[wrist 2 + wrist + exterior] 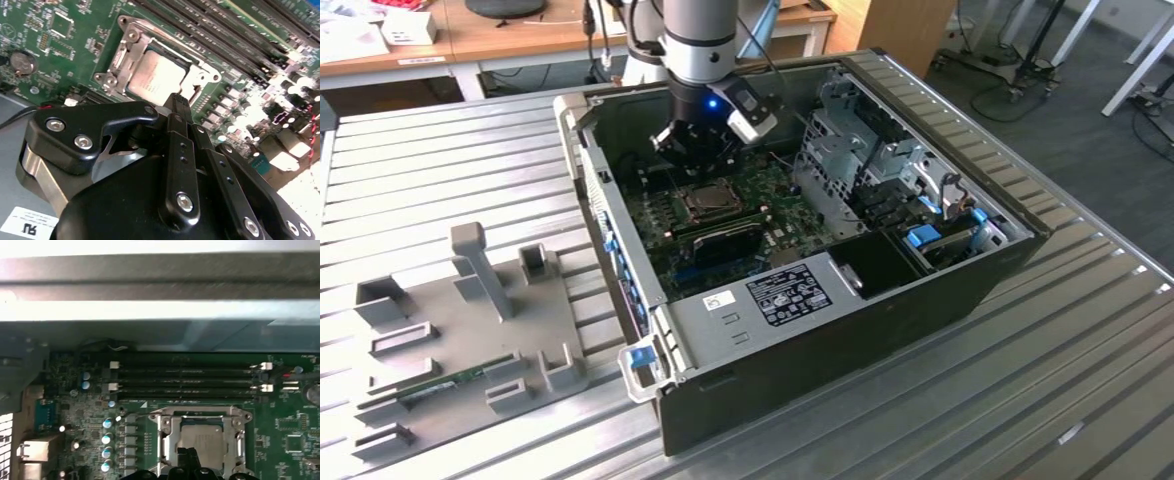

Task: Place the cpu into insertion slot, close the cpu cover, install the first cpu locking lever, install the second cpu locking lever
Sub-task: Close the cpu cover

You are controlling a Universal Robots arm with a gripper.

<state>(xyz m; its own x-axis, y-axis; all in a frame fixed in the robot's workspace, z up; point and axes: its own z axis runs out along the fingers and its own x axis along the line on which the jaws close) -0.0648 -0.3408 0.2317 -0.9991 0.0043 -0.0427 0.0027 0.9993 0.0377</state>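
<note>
Silver-grey square cpu (pixel 155 77) seated, silver metal-frame cpu cover (pixel 202 80) down; black gripper (pixel 178 102) at cover edge, fingers narrow, empty. Lever locking likely in hand; needs precise tip contact.

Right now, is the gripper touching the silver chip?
Cannot tell. In the second wrist view the gripper covers the near edge of the chip, hiding any gap.

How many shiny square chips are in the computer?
1. The cpu sits on the motherboard, framed by the cpu cover, just beyond the gripper. The gripper could hide others.
</note>
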